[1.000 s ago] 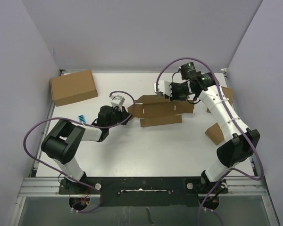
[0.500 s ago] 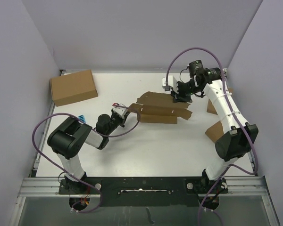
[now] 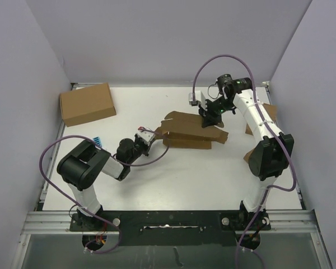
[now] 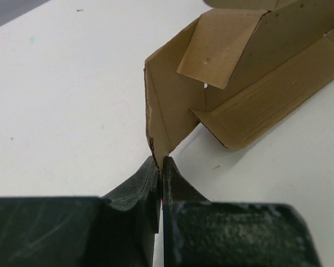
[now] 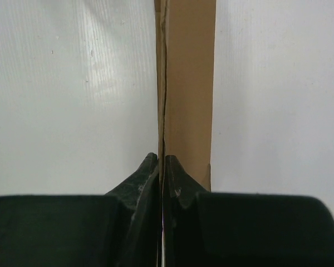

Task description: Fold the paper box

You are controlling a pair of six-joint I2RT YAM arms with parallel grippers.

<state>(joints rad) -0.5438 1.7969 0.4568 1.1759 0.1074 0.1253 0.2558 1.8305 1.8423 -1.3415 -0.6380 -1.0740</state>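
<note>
While the half-folded paper box (image 3: 191, 134) lies on the worktop (image 3: 185, 174), long axis left-right, the left pincer (image 4: 160, 167) clamps its left end and the right pincer (image 5: 162, 161) apparently nips its far edge.

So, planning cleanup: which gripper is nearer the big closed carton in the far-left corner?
Left. The left gripper sits right of the carton, pinching the paper box's left end; the right gripper pinches the box farther right, well beyond it.
</note>
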